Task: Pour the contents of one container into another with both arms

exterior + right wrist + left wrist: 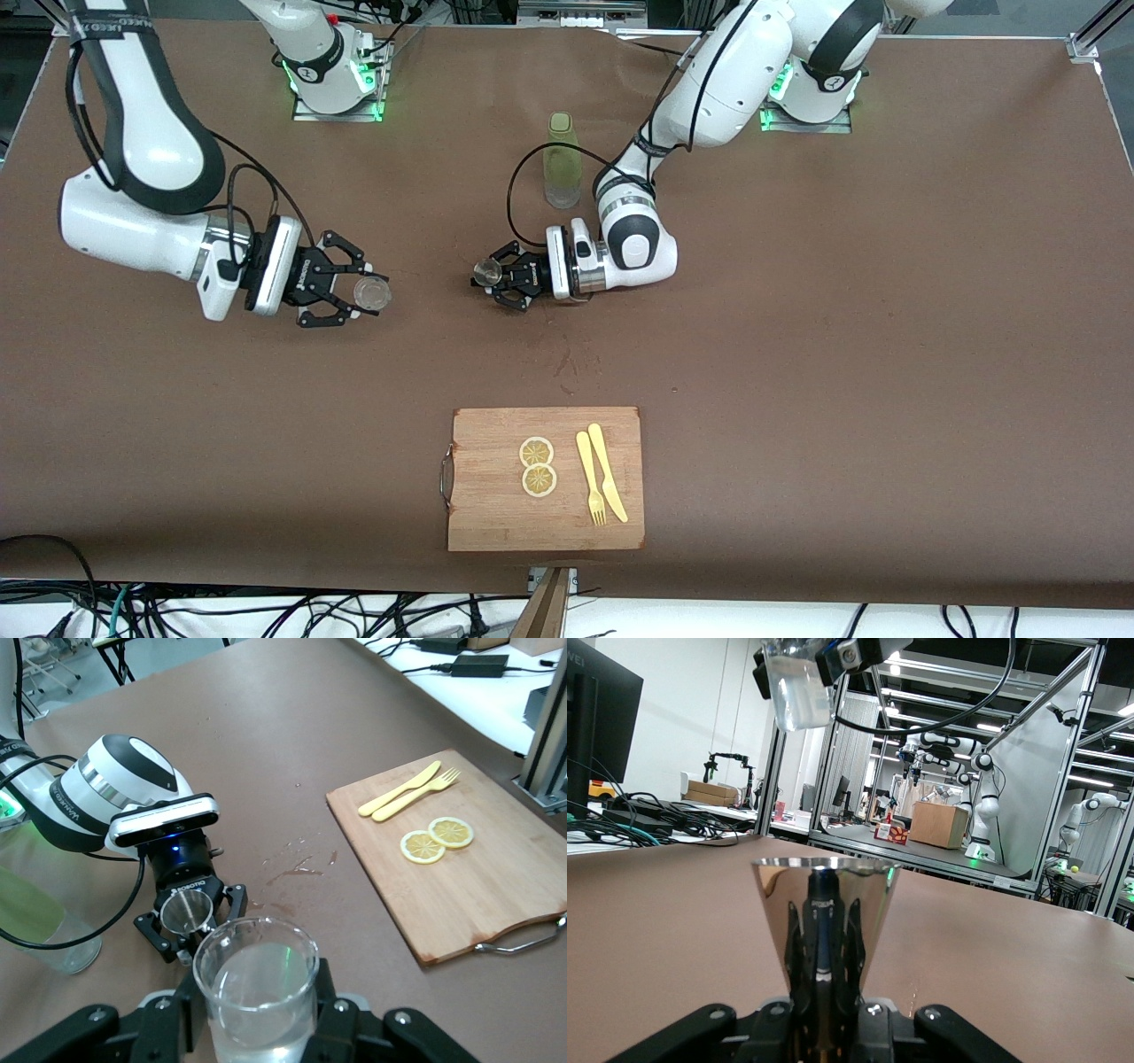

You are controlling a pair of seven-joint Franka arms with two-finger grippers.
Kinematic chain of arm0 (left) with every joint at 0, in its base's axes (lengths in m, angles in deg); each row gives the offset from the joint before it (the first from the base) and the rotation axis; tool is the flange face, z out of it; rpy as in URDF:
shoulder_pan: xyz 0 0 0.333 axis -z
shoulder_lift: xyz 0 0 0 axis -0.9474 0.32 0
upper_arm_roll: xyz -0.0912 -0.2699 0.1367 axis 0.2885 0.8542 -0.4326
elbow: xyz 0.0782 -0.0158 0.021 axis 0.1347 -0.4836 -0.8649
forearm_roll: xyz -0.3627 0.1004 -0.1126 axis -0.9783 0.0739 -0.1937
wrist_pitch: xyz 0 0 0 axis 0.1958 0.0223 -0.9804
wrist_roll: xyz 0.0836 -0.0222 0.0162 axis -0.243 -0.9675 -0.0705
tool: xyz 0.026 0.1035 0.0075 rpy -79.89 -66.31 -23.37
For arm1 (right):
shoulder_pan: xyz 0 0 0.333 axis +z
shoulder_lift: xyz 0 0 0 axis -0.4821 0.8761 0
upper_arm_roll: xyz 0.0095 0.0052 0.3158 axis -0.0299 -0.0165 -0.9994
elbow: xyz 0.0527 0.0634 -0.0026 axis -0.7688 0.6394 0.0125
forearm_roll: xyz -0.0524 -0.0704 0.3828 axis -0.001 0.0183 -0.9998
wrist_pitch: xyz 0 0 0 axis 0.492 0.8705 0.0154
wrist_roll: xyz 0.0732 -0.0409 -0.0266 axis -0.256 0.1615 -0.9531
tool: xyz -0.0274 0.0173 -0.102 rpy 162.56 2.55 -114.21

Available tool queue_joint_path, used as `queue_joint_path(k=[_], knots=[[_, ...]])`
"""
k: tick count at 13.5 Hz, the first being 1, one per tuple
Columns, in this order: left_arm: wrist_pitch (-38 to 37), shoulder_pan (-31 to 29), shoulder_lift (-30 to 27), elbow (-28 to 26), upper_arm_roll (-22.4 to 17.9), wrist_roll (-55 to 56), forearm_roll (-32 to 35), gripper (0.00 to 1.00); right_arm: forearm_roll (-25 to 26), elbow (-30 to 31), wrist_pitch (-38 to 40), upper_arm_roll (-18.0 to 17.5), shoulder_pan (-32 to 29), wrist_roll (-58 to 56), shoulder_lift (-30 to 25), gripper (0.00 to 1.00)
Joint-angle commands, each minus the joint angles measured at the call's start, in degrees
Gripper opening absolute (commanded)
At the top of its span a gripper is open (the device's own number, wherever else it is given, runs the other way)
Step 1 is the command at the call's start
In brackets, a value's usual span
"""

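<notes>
The clear glass cup (371, 294), with clear liquid in it, stays upright in my right gripper (357, 296), whose fingers are shut on it above the table toward the right arm's end. In the right wrist view the cup (257, 988) fills the space between the jaws of that gripper (257, 1023). My left gripper (498, 276) is shut on the steel jigger (485, 272), held upright low over the table's middle. In the left wrist view the jigger (824, 904) rises from the left gripper (825, 1005). The cup (796, 687) hangs higher and apart from it.
A tall olive-green bottle (562, 159) stands beside the left arm's wrist, toward the bases. A wooden cutting board (496, 523) with two lemon slices (537, 465), a yellow fork (590, 478) and a yellow knife (608, 471) lies near the front camera. Small wet marks (564, 361) dot the table between.
</notes>
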Motion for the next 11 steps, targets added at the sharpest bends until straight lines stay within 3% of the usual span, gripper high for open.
queue_joint_path(k=[1, 11], knots=[[0.6, 1.0, 1.5, 2.2, -0.8, -2.7, -3.1, 0.0, -0.2, 5.4, -2.2, -2.5, -0.9, 1.7, -5.6, 0.33], [0.5, 1.0, 1.5, 2.1, -0.8, -2.8, -3.2, 0.0, -0.2, 7.8, -8.2, -8.4, -0.5, 4.7, -7.8, 0.34]])
